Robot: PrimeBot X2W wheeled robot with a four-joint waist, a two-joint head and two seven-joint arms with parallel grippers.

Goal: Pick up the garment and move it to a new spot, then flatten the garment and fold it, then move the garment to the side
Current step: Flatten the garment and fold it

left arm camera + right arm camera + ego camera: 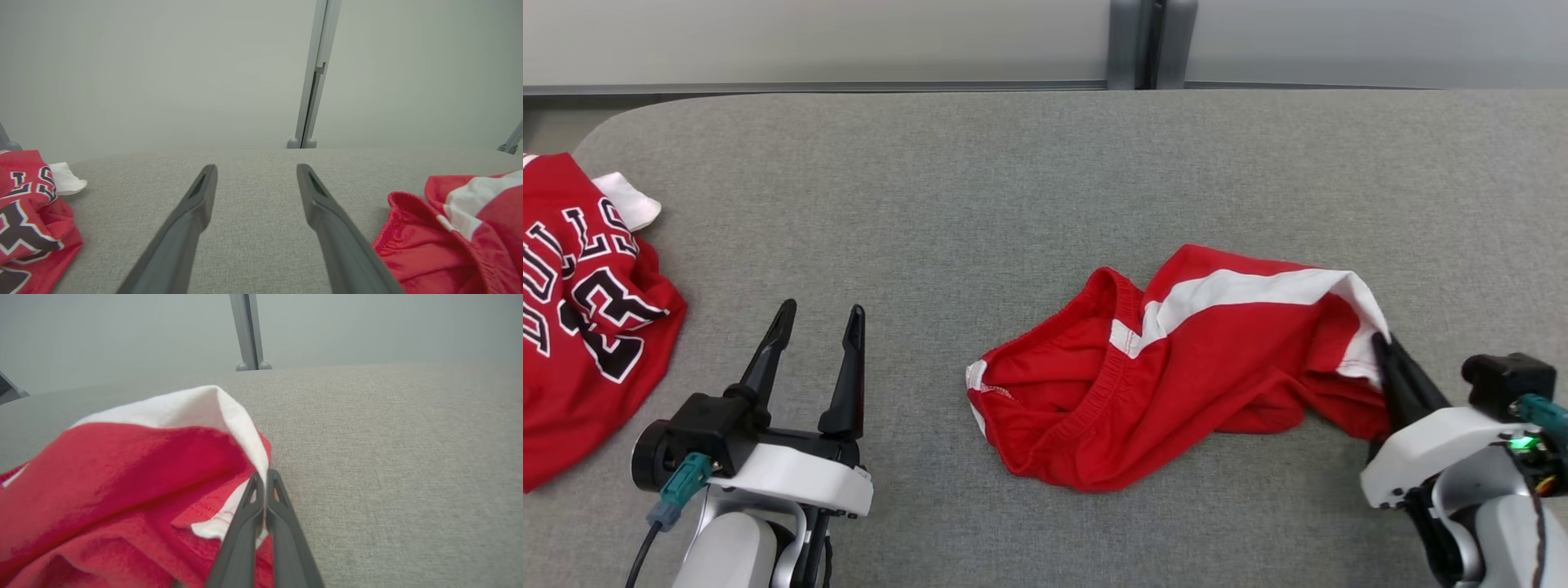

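The garment [1176, 367] is a pair of red shorts with a white stripe, lying crumpled right of centre on the grey table [1013, 180]. My right gripper [1382, 347] is shut on the garment's right hem, where the white edge meets red. In the right wrist view the gripper [264, 477] has its jaws closed together with the white hem [229, 416] pinched between them. My left gripper [818, 318] stands open at the lower left, apart from the garment, with nothing between its fingers [196, 204]. The garment's waistband [441, 241] shows at the right of the left wrist view.
A red jersey with black and white lettering [580, 318] lies at the table's left edge, a white piece [629, 200] beside it. A pale wall with a grey post [1152, 41] stands behind the table. Bare grey tabletop lies between the two garments and beyond them.
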